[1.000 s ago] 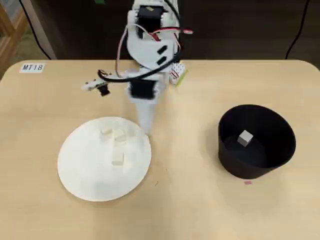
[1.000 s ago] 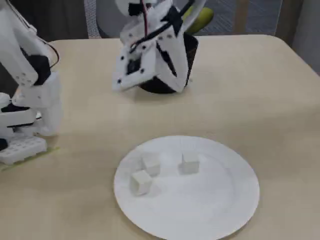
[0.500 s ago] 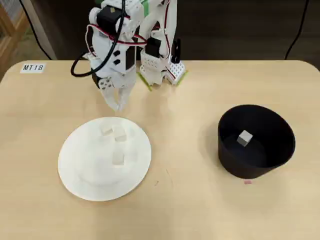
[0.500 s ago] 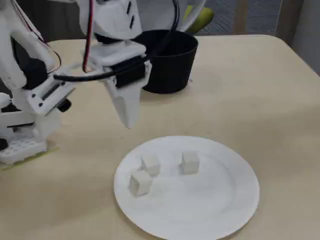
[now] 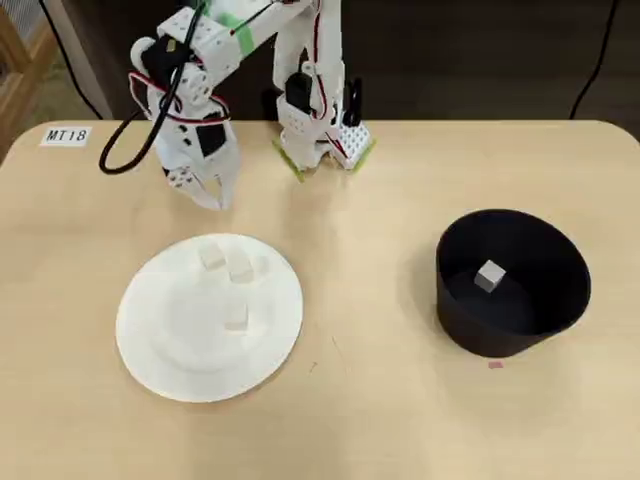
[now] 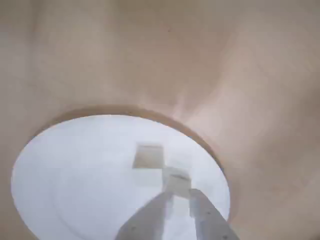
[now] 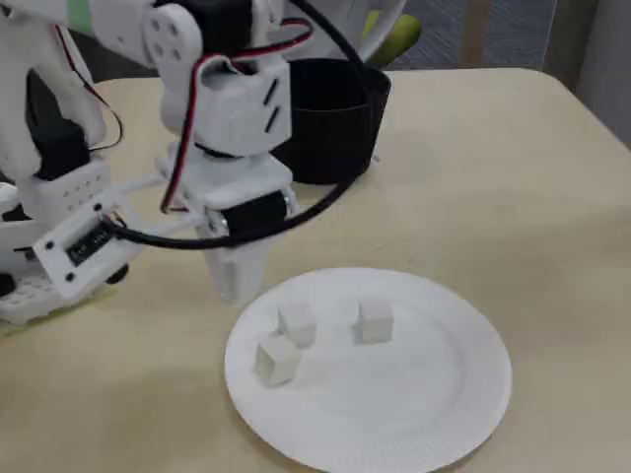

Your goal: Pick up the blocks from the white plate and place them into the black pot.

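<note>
1. Gripper: fingers together or nearly so, a thin slit at most in the wrist view, nothing held. It hangs tip-down over bare table, just outside the plate rim at the plate's 12 o'clock in the overhead view.
2. Key relation: block A lies at 6 o'clock from the tip in the overhead view, just inside the rim and nearest the gripper. The approach is a short reach out from the base, with some sideways swing.
3. Block B sits at 5 o'clock from the tip, just beside A. They look apart, but the gap is tight, and in my judgement an opened finger could knock B.
4. Block C is near plate centre, at 6 o'clock beyond A and B, and clear of both.
5. They are cubes, so no long axis. A looks a bit turned against the plate edge, so wrist yaw may need a trim to meet flat faces.
6. Pot is at 4 o'clock from the tip, well apart, on the other side of the arm base.
7. One block is already on the pot floor. So one in, three left.
8. Likely next: open, drop on A.
</note>
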You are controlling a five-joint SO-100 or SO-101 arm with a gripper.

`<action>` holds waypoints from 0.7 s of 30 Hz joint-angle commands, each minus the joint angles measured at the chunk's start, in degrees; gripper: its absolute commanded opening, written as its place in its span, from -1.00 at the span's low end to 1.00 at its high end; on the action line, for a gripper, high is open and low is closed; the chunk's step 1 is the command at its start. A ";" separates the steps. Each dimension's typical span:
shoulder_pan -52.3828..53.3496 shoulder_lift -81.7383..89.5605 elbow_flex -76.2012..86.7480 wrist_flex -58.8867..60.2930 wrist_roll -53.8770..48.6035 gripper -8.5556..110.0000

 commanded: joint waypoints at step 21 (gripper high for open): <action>-4.66 -10.90 -5.45 -2.37 -1.49 -0.37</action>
